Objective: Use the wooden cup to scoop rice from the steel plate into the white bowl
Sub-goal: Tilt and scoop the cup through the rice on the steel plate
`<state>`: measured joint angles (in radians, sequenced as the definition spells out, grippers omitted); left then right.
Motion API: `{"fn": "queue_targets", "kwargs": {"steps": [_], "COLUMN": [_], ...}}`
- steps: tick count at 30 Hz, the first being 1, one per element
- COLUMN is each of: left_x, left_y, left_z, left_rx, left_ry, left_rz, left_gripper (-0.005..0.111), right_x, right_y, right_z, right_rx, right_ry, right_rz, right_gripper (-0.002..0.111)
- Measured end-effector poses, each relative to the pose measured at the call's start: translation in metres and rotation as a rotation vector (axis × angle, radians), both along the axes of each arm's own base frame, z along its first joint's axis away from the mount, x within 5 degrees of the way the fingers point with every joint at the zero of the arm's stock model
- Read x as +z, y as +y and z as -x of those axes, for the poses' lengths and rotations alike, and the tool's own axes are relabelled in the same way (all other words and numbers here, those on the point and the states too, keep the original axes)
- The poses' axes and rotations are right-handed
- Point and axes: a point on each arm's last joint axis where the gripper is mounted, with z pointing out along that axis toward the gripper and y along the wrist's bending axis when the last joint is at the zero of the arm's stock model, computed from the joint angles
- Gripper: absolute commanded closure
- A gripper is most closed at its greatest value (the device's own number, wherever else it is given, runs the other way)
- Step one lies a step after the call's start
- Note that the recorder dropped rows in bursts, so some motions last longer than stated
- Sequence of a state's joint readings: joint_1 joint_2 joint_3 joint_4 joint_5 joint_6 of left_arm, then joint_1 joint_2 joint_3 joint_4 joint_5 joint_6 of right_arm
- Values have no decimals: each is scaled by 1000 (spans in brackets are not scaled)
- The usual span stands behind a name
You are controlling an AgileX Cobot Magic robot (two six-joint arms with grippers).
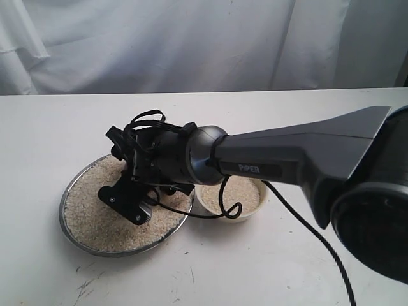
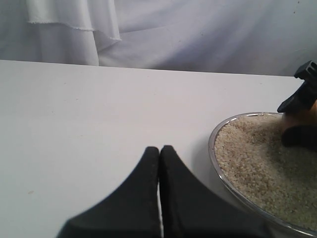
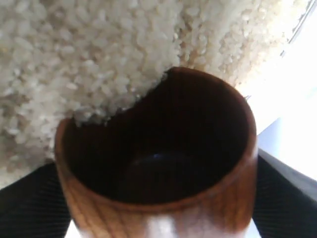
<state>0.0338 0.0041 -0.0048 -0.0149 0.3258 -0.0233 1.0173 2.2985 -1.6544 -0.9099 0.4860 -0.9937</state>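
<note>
R pincer (image 1: 129, 199) of a two-arm robot is reaching down into the steel plate (image 1: 62, 217), gripping the wooden cup (image 3: 163, 210) btwn its black fingers (image 3: 29, 203), w/ one finger pressing on each side of the cup's wall and the jaws standing wide to take its width. The cup is sitting right at the pincer's tips, tilted, its mouth pushing into the rice (image 3: 74, 54). Grains are lapping over one part of the rim, while the rest of the inside is showing dark wood. The rice is lying directly under and all around the pincer, covering the plate nearly to its thin rim. The white bowl (image 1: 254, 212) is sitting behind the pincer, back beside the wrist of the grey arm (image 1: 287, 159), just next to the plate. Whether the two dishes are touching is not clear, as the arm is covering that spot. Pale grains are showing in the bowl too. A black cable (image 1: 306, 223) is trailing from the arm across the bowl & the tabletop (image 1: 255, 274).

L pincer (image 2: 159, 166) is hanging over the tabletop, its two dark fingertips pressing together w/ only a hairline seam btwn them, holding nothing. The plate is lying ahead of it & off to one side, near but apart from the tips. The R pincer is showing over the plate's far part from there, w/ a glimpse of brown cup. White cloth (image 1: 191, 38) is hanging beyond the tabletop's far edge.
</note>
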Motion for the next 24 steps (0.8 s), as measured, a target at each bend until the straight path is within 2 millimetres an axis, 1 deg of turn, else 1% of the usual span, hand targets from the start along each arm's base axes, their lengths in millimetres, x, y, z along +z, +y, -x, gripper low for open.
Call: {"fn": "queue_targets", "kwargs": {"steps": [5, 11, 20, 24], "left_x": [0, 0, 0, 0], "left_y": [0, 0, 0, 0], "left_z": [0, 0, 0, 0], "left_rx": [0, 0, 0, 0], "left_ry": [0, 0, 0, 0], "left_rz": [0, 0, 0, 0], "left_gripper": [107, 107, 107, 107], "right_x": [-2, 2, 2, -2], "right_y": [2, 7, 10, 12], "right_z": [4, 6, 7, 5], "right_rx": [-25, -106, -104, -104], "right_ry": [37, 134, 184, 182], "right_rz": [-21, -99, -82, -69], "right_gripper": [108, 108, 108, 108]}}
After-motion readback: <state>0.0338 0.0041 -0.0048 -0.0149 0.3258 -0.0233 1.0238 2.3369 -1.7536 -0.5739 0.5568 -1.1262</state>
